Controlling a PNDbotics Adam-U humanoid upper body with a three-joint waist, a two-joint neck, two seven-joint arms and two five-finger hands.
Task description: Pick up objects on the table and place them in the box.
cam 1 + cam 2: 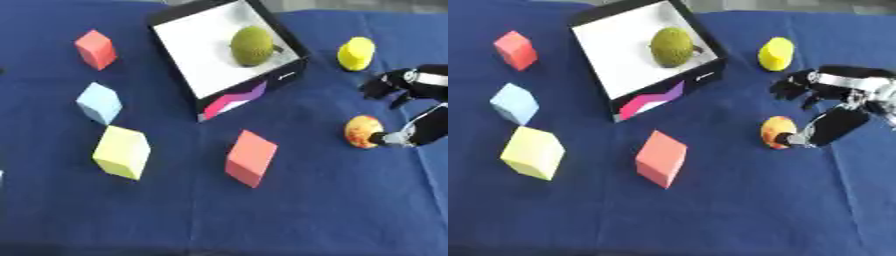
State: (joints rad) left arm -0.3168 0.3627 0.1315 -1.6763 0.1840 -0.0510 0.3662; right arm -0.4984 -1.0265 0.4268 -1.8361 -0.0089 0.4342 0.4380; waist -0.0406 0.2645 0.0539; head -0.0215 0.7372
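Right eye view gives us, nearest, a yellow cube and a salmon block on the blue cloth. Further back, our right hand spreads wide, thumb above an orange-yellow fruit. Beyond lie a light blue cube, red cube, yellow cylinder, and the box holding a green ball.

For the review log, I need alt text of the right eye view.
The robot's right hand reaches in with its thumb above an orange-yellow ball on a blue cloth. An open box behind holds a green ball; coloured blocks lie to the left.
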